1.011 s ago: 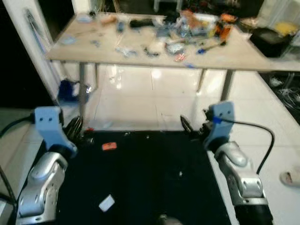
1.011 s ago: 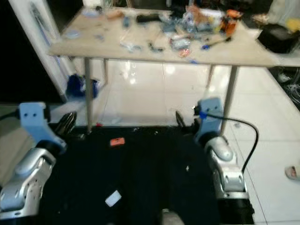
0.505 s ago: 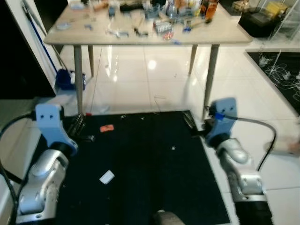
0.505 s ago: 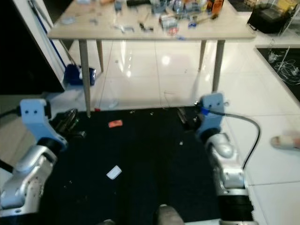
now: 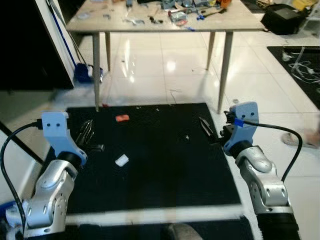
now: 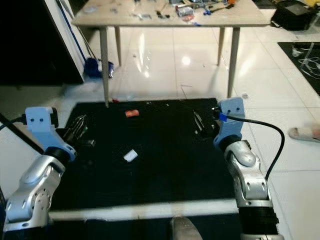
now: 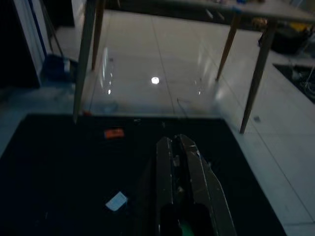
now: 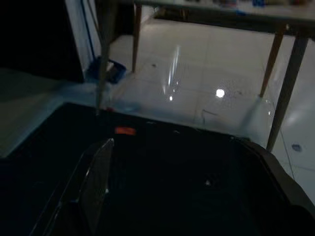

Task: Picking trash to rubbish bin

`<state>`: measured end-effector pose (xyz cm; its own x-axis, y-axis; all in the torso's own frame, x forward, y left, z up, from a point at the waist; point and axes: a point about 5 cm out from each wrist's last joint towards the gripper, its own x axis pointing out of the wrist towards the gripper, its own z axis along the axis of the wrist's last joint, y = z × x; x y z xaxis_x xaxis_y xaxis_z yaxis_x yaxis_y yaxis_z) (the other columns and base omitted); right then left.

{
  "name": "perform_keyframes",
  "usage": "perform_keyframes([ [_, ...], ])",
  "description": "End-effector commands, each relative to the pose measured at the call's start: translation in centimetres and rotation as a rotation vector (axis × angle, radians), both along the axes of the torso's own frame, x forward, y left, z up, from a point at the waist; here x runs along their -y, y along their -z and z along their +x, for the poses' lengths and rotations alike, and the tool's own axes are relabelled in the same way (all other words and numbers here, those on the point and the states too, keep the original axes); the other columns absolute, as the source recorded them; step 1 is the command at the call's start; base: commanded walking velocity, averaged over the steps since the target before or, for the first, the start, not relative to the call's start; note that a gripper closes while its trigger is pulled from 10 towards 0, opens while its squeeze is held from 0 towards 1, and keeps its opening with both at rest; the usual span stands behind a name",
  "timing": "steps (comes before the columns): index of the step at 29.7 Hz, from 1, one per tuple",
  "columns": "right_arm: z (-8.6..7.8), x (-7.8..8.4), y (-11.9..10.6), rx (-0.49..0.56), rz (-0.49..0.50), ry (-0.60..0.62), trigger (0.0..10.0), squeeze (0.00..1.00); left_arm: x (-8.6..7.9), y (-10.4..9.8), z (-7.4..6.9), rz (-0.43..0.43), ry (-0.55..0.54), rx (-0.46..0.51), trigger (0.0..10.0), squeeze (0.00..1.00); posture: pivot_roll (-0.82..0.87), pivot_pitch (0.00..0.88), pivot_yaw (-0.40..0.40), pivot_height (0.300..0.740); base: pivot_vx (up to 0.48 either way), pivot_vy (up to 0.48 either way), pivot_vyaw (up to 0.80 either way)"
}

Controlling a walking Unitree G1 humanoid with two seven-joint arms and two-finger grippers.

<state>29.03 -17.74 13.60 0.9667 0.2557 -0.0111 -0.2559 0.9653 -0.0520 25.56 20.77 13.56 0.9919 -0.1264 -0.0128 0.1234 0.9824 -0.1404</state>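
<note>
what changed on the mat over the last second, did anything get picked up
Nothing was picked up. The camera has pulled back and tipped down, so the table sits higher in view and the mat's near edge now shows. The orange scrap and white scrap lie where they were. The left hand and right hand still hover empty over the mat.

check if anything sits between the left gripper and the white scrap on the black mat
Nothing visible does. The white scrap lies flat on the black mat, with bare mat between it and the left gripper. The orange scrap lies farther off, out of that path.
</note>
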Motion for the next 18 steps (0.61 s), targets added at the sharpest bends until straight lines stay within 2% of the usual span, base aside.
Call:
perform_keyframes([
  [1,0.05,0.02,-0.03,0.001,0.001,-0.003,10.0,0.0,-0.27,0.23,-0.12,0.009,-0.007,-0.009,10.0,0.0,-0.16,0.0,0.008,0.74,-0.48,0.0,0.0],
  [10,0.09,-0.01,-0.07,0.001,0.001,-0.003,10.0,0.0,-0.28,0.13,-0.09,0.008,-0.008,-0.007,10.0,0.0,-0.16,0.0,0.009,0.74,-0.48,0.0,0.0],
  [14,0.08,0.01,0.02,-0.009,-0.005,0.0,10.0,0.0,-0.32,0.11,-0.1,0.002,-0.011,-0.004,10.0,0.0,-0.16,0.0,0.01,0.74,0.0,0.0,0.0],
  [18,0.11,0.01,0.14,-0.019,-0.011,0.005,10.0,0.0,-0.35,0.07,-0.1,-0.002,-0.01,-0.002,10.0,0.0,-0.16,0.0,0.01,0.74,0.0,0.0,-0.8],
])
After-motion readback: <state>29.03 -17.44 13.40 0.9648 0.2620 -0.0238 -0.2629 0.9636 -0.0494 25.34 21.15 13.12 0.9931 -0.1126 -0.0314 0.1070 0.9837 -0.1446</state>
